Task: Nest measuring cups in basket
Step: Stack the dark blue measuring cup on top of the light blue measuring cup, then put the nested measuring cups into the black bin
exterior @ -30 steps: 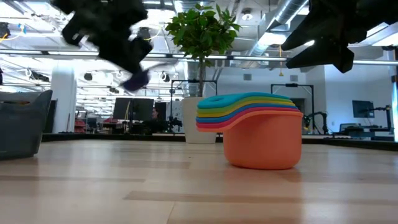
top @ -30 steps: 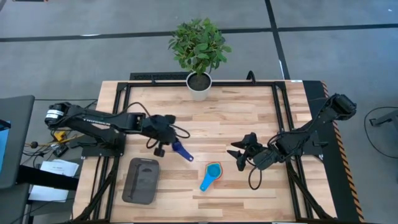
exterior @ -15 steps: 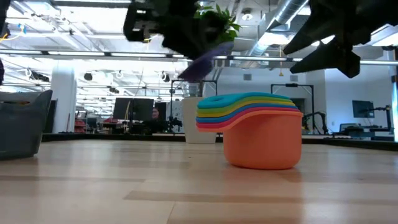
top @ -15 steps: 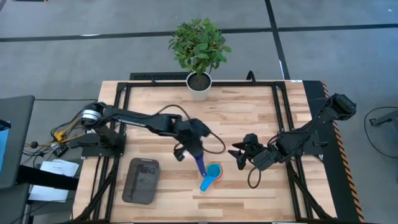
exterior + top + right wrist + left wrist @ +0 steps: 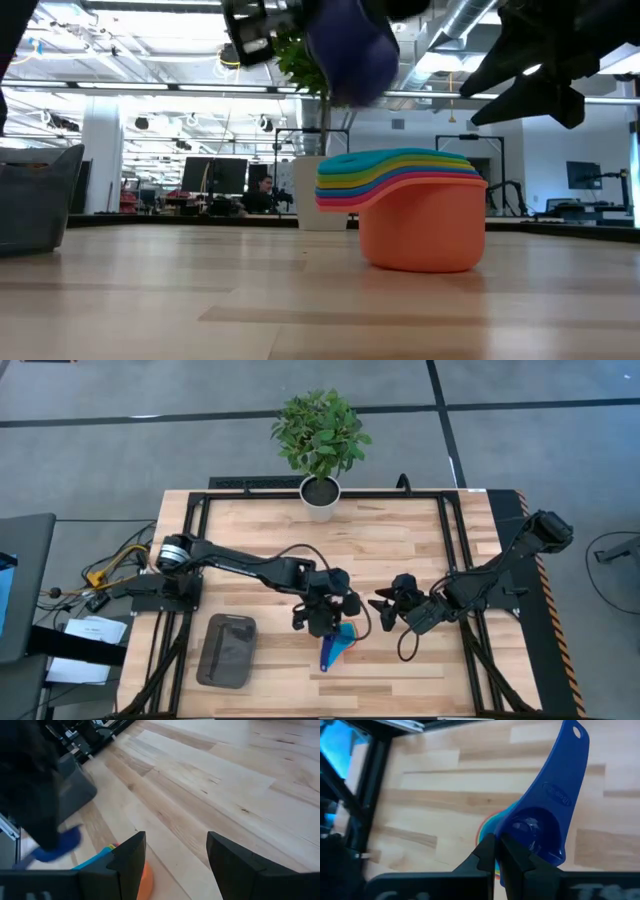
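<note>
My left gripper (image 5: 328, 625) is shut on the dark blue measuring cup (image 5: 540, 820) and holds it in the air just over the nested stack of cups (image 5: 400, 205), orange at the bottom and light blue on top. The stack (image 5: 347, 632) stands on its base on the wood, right of the basket. The dark grey basket (image 5: 225, 650) lies at the table's near left. My right gripper (image 5: 380, 612) hangs open just right of the stack, touching nothing. My left gripper pinches the dark blue cup by its bowl wall (image 5: 512, 827), on the side away from the handle, coming from above. The cup is lifted clear and tilted. Its handle (image 5: 567, 760) points away from the fingers, toward the table's near edge.
A white plant pot with a green plant (image 5: 320, 495) stands at the far edge's middle. Black frame rails (image 5: 195, 560) run along the table's left, right and far sides. Bare wood lies between the basket (image 5: 75, 785) and the stack.
My left gripper has carried the dark blue cup from the table's left part toward the right and near edge, ending over the stack. The cup has turned about, so its handle now points toward the near edge. The stack has stayed where it was.
</note>
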{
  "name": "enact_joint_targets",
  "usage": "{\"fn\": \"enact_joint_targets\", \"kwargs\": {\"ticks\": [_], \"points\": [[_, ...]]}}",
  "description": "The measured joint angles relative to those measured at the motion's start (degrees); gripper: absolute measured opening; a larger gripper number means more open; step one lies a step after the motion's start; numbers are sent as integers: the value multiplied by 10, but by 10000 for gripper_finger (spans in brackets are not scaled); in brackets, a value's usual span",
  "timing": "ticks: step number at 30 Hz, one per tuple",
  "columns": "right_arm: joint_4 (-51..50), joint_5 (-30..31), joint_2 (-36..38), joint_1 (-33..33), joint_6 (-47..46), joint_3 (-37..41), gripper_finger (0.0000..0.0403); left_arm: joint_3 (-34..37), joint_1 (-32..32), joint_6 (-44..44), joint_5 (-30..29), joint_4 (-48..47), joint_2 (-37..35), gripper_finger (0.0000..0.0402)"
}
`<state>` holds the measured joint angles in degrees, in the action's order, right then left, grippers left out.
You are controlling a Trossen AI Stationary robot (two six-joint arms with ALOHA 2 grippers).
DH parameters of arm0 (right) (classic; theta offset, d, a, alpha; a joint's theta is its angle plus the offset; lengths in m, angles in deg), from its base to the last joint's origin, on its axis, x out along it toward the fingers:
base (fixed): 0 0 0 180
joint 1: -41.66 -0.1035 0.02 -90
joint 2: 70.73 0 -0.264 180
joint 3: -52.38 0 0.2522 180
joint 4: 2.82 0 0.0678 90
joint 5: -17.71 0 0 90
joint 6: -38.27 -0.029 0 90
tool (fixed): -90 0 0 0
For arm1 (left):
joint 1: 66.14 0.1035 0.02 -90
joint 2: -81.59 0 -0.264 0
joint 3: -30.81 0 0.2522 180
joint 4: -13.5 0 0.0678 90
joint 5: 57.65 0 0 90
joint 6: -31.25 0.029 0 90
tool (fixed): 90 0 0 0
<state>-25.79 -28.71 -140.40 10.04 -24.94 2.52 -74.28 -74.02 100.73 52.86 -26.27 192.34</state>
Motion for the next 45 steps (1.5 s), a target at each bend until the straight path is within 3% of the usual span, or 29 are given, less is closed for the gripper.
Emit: {"fn": "enact_joint_targets", "kwargs": {"ticks": [9, 26, 37, 45], "points": [[-4, 0, 0, -2, -2, 0, 234, -18, 11, 27, 4, 31, 47, 0], [-12, 0, 0, 3, -2, 0, 234, -18, 15, 36, 32, 38, 48, 0], [-15, -3, 0, 3, 1, 0, 234, -18, 12, 37, 48, 53, 66, 48], [-19, -3, 0, 3, 2, 0, 234, -17, 11, 17, 21, 54, 74, 58]]}}
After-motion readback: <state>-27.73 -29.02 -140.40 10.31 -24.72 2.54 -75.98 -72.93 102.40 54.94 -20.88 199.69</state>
